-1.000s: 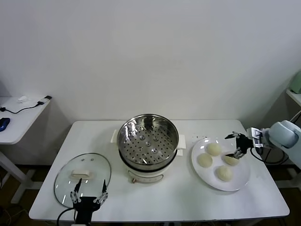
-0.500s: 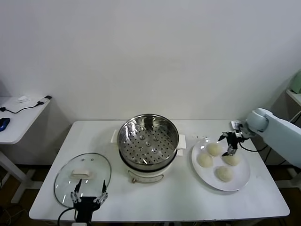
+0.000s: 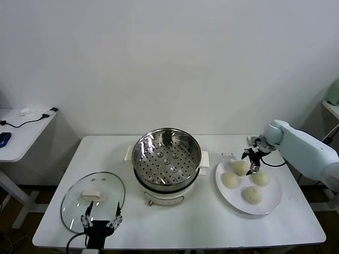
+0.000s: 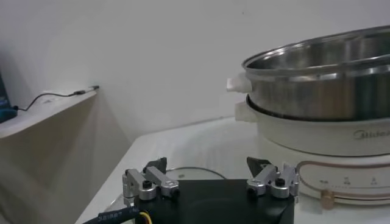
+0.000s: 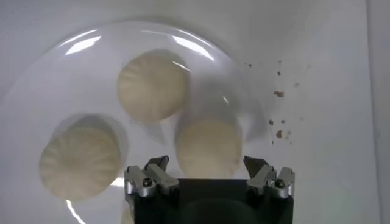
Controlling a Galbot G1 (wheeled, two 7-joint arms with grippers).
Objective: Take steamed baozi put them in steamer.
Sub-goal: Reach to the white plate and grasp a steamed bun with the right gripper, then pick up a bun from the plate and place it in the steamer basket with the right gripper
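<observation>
Several cream-white baozi lie on a white plate (image 3: 269, 203) to the right of the steamer (image 3: 166, 159), whose steel pot holds only its perforated tray. My right gripper (image 3: 251, 161) is open and hovers just above the back baozi (image 3: 239, 168). In the right wrist view that baozi (image 5: 208, 148) sits between the open jaws of the right gripper (image 5: 207, 165), with two more baozi (image 5: 152, 85) (image 5: 79, 155) farther off on the plate (image 5: 67, 67). My left gripper (image 3: 100, 219) is open and parked at the table's front left edge, over the glass lid.
A round glass lid (image 3: 93, 198) with a white knob lies front left on the white table (image 3: 185, 222). The steamer also shows in the left wrist view (image 4: 323, 103). A side desk (image 3: 21, 132) with cables stands to the left.
My right gripper has swung left from the plate's right side across the plate to above the back baozi. The left arm has not moved.
</observation>
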